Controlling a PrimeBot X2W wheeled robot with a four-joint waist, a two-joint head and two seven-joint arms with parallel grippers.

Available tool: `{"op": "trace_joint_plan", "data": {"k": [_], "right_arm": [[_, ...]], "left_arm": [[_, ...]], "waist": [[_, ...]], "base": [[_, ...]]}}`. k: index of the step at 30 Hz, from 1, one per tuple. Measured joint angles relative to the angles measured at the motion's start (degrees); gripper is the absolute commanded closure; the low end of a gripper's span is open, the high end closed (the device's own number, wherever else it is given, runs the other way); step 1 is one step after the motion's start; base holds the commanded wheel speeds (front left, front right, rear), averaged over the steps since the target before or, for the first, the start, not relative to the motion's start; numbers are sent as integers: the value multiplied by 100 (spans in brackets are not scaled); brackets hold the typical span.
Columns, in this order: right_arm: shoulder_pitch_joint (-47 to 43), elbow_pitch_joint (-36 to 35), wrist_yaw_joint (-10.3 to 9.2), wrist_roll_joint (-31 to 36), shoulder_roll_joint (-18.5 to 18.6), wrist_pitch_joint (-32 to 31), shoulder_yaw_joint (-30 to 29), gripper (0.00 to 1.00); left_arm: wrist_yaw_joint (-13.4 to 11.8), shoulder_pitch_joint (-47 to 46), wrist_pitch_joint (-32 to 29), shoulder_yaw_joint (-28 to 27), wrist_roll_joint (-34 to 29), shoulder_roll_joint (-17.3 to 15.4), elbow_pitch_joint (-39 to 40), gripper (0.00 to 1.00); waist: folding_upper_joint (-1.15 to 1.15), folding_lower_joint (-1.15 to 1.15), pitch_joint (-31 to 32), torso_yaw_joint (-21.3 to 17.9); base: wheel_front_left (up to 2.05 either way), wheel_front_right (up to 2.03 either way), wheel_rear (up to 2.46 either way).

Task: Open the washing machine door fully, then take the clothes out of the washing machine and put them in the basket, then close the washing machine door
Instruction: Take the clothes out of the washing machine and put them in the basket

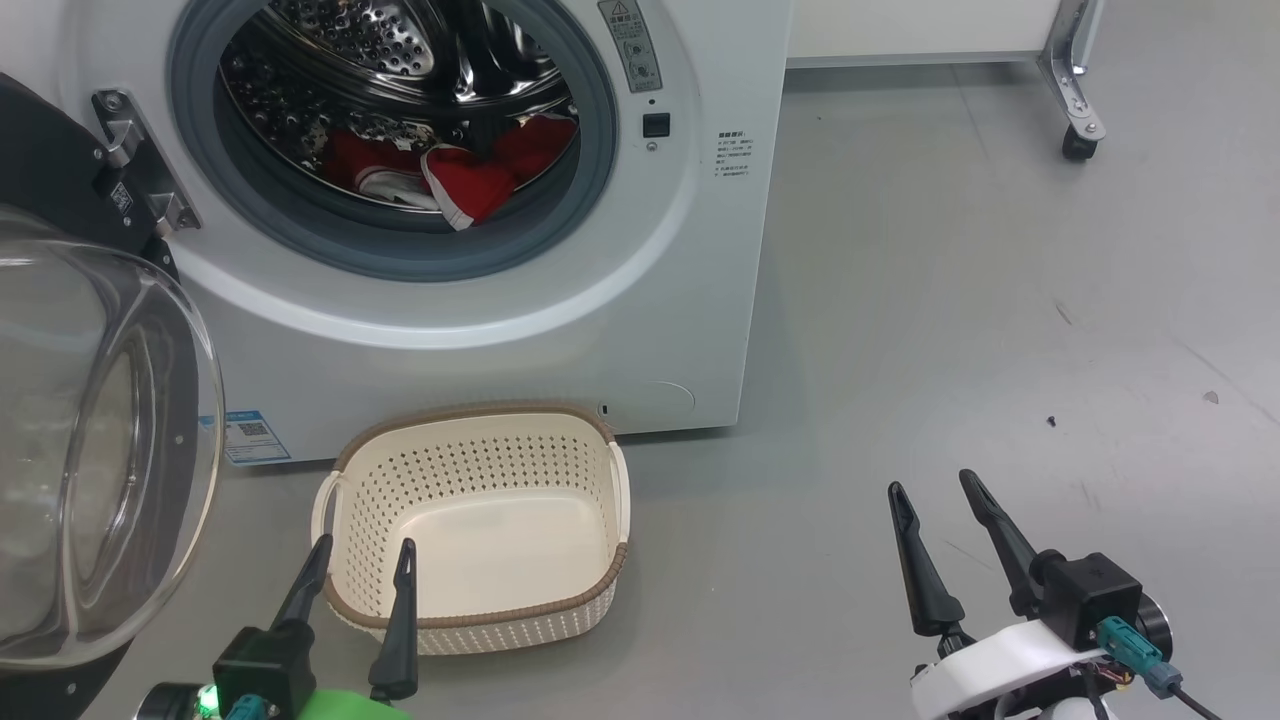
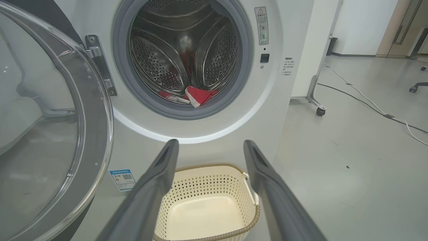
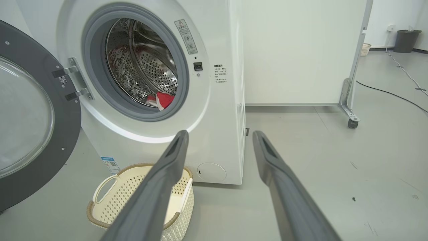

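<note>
Green-wristed left hand (image 1: 363,543), white-wristed right hand (image 1: 931,481), long dark fingers (image 1: 920,570)

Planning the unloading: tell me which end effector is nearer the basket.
Left. The left end effector is at the near-left rim of the basket; the right end effector sits well off to its right.

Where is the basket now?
In the head view, the basket stands on the floor just in front of the washing machine, below its drum, left of centre.
</note>
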State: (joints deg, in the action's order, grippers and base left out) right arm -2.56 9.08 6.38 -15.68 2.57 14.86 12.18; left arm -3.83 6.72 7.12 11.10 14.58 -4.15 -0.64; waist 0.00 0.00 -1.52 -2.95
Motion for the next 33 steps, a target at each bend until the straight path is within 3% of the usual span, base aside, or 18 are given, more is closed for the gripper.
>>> {"op": "trace_joint_plan", "data": {"k": [33], "right_arm": [[-118,-3,-3,-60,-1,0,55,0]], "left_arm": [[-18,8,-75,137,-65,-1,112,0]], "waist": [[0,0,149,-1]], "base": [[48,-48,0]]}}
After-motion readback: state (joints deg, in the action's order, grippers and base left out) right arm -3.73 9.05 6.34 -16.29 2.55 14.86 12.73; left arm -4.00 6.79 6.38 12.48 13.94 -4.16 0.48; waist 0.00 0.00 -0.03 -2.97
